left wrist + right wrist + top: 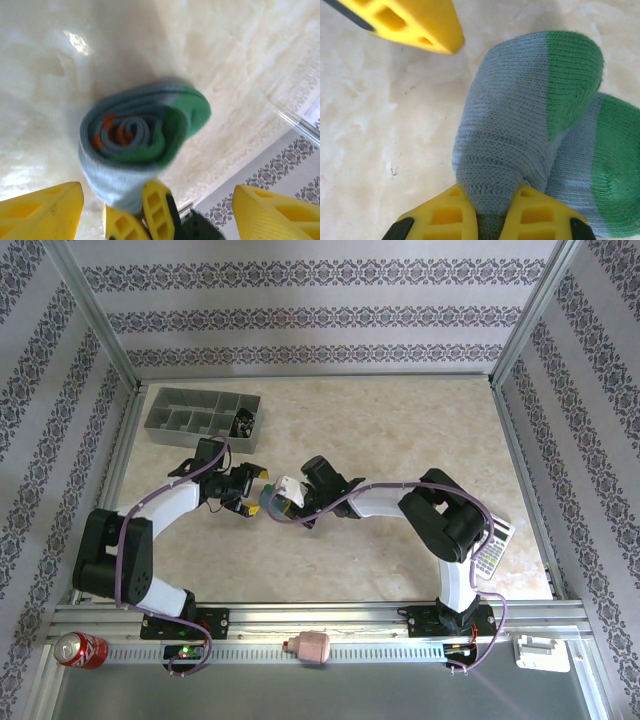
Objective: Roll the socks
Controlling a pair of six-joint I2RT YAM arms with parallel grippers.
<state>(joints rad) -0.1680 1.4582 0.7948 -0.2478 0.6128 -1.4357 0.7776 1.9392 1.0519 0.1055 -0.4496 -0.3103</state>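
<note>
The socks (140, 145) are wound together into a tight roll, blue-grey with green toes and orange at the spiral's core. In the top view the roll (267, 503) sits mid-table between both grippers. My right gripper (491, 192) is shut on the blue-grey cloth at one end of the socks (520, 120); its yellow fingers (157, 210) pinch the roll's lower edge in the left wrist view. My left gripper (157, 189) stands open, its fingers wide on either side of the roll and not touching it. One left finger (405, 22) shows above the roll.
A grey compartment tray (200, 412) stands at the back left. A calculator (493, 545) lies by the right arm. On the front rail are a red can (78, 648), a pink object (312, 645) and a white part (540, 650).
</note>
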